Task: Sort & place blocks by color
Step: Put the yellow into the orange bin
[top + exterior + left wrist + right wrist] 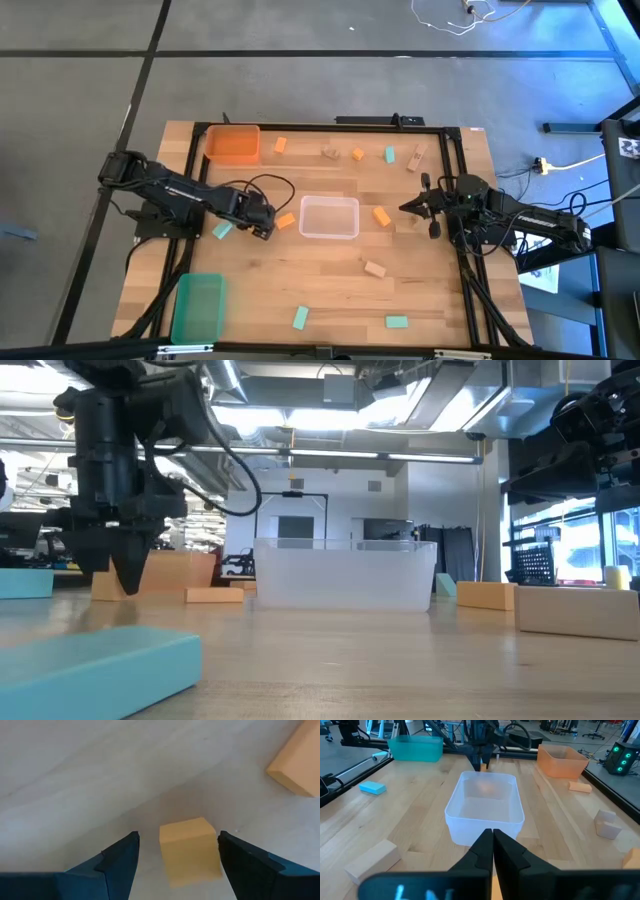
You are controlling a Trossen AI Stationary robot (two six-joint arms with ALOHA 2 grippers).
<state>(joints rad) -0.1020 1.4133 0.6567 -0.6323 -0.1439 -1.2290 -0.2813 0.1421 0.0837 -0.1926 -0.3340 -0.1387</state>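
Note:
My left gripper (262,226) points down at the table, left of the clear bin (329,217). It is open, and a small orange-tan block (190,851) lies flat on the wood between its fingers, which stand to either side without touching it. In the low view the gripper (128,575) hangs just above the table in front of that block (175,572). Another orange block (286,221) lies close by, toward the bin. My right gripper (405,208) waits shut at the table's right, above the wood, pointing at the clear bin (485,805).
An orange bin (233,143) stands at the far left and a green bin (198,305) at the near left. A mint block (222,230) lies just left of my left gripper. Orange, mint and tan blocks are scattered along the far edge (358,154) and the near right (374,268).

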